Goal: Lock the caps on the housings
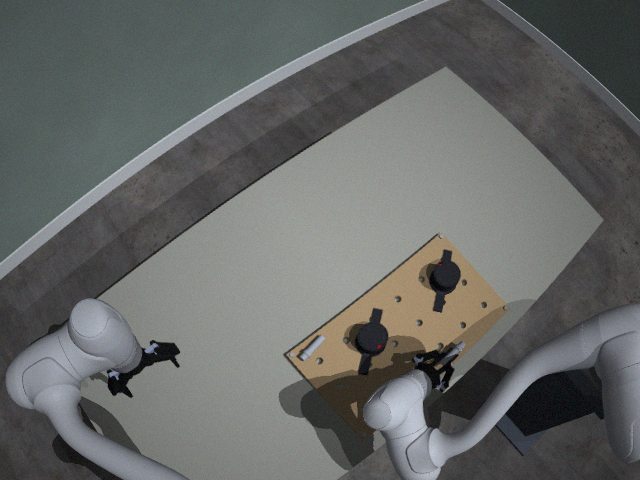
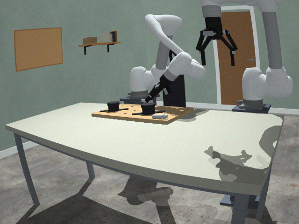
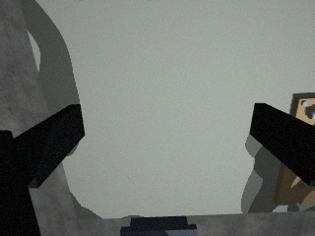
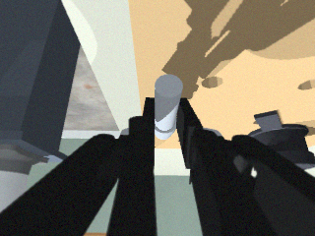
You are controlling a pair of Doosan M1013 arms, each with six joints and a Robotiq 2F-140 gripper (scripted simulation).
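Note:
Two black round housings with dark caps stand upright on the wooden pegboard [image 1: 372,299] [image 2: 101,114] [image 4: 157,20]. The far housing [image 1: 444,276] [image 2: 113,105] has a red mark at its rim. The nearer housing [image 1: 371,338] [image 2: 147,107] [image 4: 283,137] also has a red mark. Each has two flat arms. My right gripper [image 1: 445,361] [image 2: 147,99] [image 4: 165,112] is tilted and shut on a grey cylinder [image 1: 454,352] [image 4: 168,90], seemingly just above the board. My left gripper [image 1: 154,378] [image 2: 217,64] [image 3: 167,119] is open and empty, high above the table, away from the housings. Cap rotation is too small to tell.
A second grey cylinder [image 1: 312,347] [image 2: 160,116] lies on the board's corner, beside the nearer housing. Several holes dot the board. The pale table [image 1: 248,289] [image 2: 101,142] extends around it. The right arm [image 1: 516,382] reaches over the table edge.

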